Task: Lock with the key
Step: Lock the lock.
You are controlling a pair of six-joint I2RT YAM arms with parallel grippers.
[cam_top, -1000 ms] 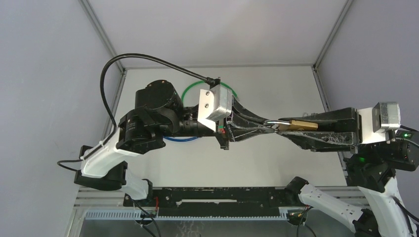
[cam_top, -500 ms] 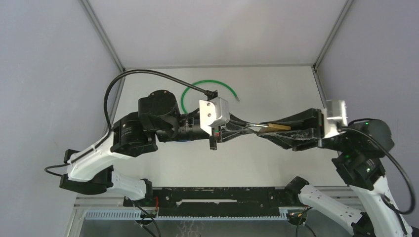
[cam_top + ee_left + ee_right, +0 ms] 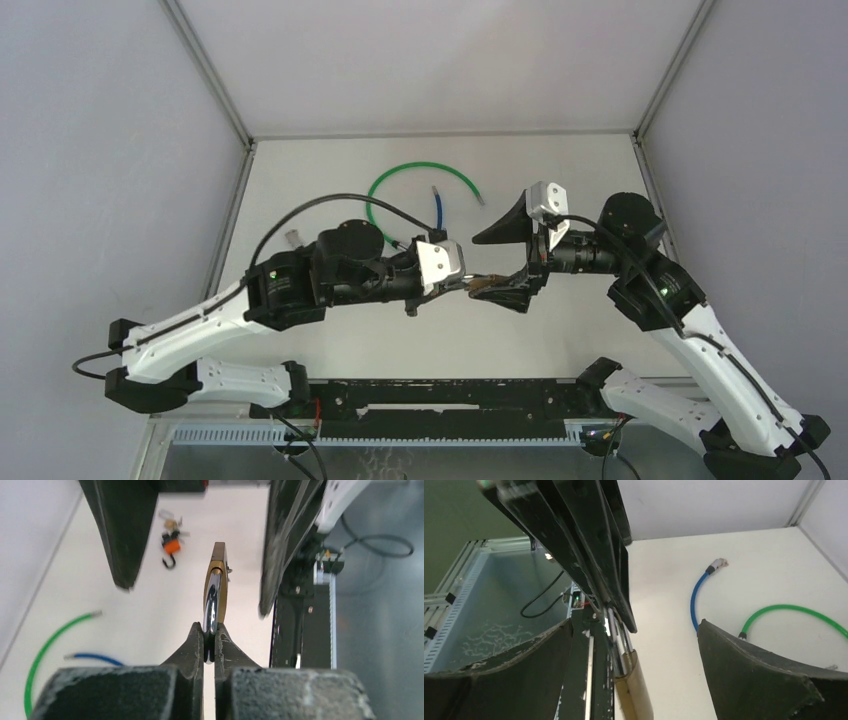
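The left pincer is closed tight on the chrome shackle of the brass padlock, holding it up off the counter. The padlock's long axis runs straight out from that pincer: shackle at the fingertips, brass body pointing away toward the right arm. The bottom end of the body, where I would expect the keyhole to be, therefore faces the right pincer.

The right pincer stands wide open and holds nothing. From the left wrist its two dark fingers flank the padlock body, one on each side, and both are clear of it. From the right wrist the brass body sits low between them, with no contact visible.

The key bunch, with an orange tag, lies flat on the counter beyond the padlock and a little to the far side of its axis. From above it is hidden, apparently under the right arm.

So the key lies on the right arm's side, past the padlock's free end and below it, well apart from the lock. The left pincer is taken up with the shackle. In my judgement the empty right pincer is the one placed to go down for the key, then bring it back along the padlock's axis to the end facing it.
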